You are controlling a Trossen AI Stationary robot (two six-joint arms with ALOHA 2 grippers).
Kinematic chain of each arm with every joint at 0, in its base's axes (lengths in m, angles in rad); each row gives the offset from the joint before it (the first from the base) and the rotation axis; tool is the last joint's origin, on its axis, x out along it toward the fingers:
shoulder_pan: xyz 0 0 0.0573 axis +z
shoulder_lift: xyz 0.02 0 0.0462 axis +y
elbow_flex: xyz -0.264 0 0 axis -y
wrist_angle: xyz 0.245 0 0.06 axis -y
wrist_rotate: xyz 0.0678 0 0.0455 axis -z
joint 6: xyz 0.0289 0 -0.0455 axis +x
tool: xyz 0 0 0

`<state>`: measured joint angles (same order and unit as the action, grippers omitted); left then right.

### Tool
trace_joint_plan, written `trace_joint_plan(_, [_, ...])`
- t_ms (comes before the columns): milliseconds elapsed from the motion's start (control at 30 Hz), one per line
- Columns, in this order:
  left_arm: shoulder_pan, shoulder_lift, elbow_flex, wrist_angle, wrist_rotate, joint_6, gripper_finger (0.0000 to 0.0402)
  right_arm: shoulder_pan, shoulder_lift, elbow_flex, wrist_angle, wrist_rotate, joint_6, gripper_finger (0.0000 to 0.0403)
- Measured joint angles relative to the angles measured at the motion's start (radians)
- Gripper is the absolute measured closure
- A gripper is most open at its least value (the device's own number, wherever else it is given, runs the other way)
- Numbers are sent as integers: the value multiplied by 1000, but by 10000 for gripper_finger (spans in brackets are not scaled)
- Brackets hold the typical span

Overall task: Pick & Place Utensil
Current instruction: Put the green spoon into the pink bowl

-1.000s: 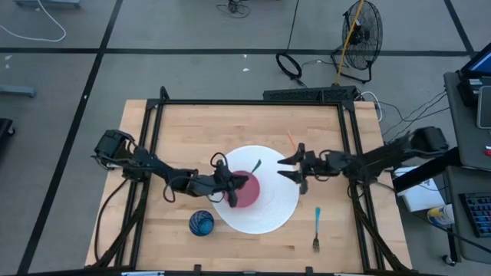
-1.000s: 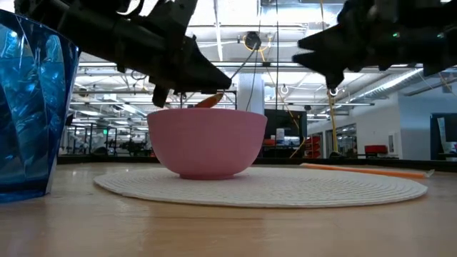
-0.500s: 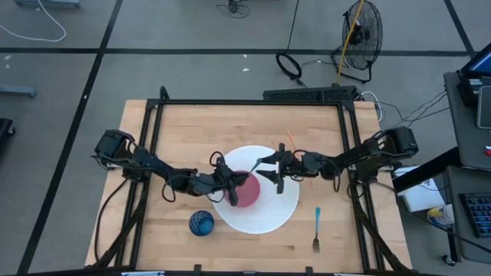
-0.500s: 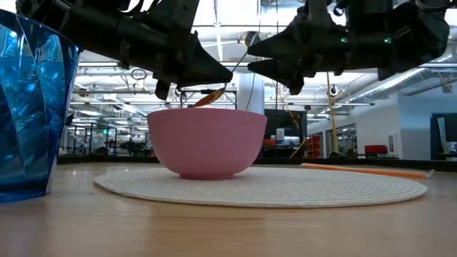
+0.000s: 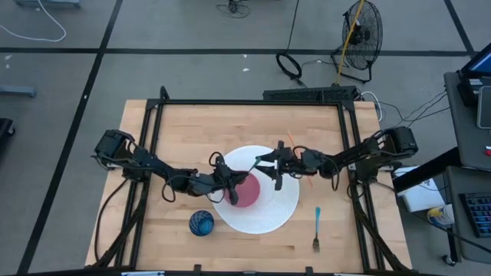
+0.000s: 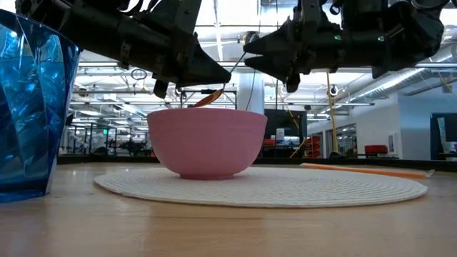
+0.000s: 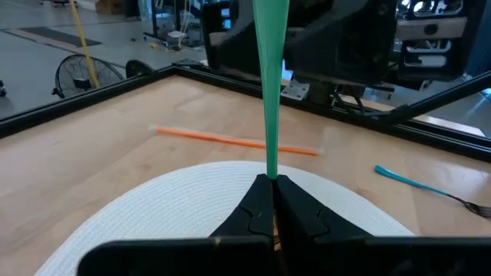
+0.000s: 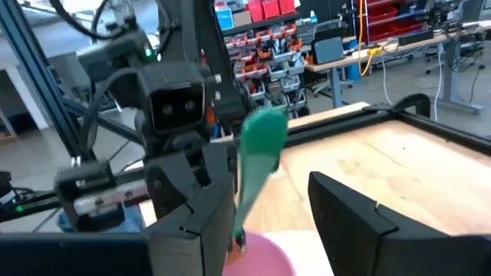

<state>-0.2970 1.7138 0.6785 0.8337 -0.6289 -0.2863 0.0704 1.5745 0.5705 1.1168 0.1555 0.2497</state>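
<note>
High view: right pincer (image 5: 270,170) has edged slightly nearer the green utensil (image 5: 253,166).

Left arm reaches in from the bench's left side, left hand (image 5: 232,184) near centre, fingers (image 7: 261,205) pinched together. Right arm stretches in from the right side, right hand (image 5: 270,169) facing the left one at close range, fingers (image 8: 201,218) spread apart.

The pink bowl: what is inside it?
A green utensil hangs over the bowl, shut in the left claw; an orange tip shows above the rim. The bowl's bottom is hidden. The right claw hovers open nearby.
</note>
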Motion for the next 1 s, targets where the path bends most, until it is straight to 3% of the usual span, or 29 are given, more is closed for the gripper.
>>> trace_joint_plan(300, [0,0,0,0,-1,4,401,-4,0,38,-54,-3,-26,284])
trace_joint_plan(600, [0,0,0,-8,-13,5,401,-3,0,42,-68,-37,-65,393])
trace_joint_plan(1000, [0,0,0,-16,-29,-4,388,-3,0,42,-71,-32,-81,398])
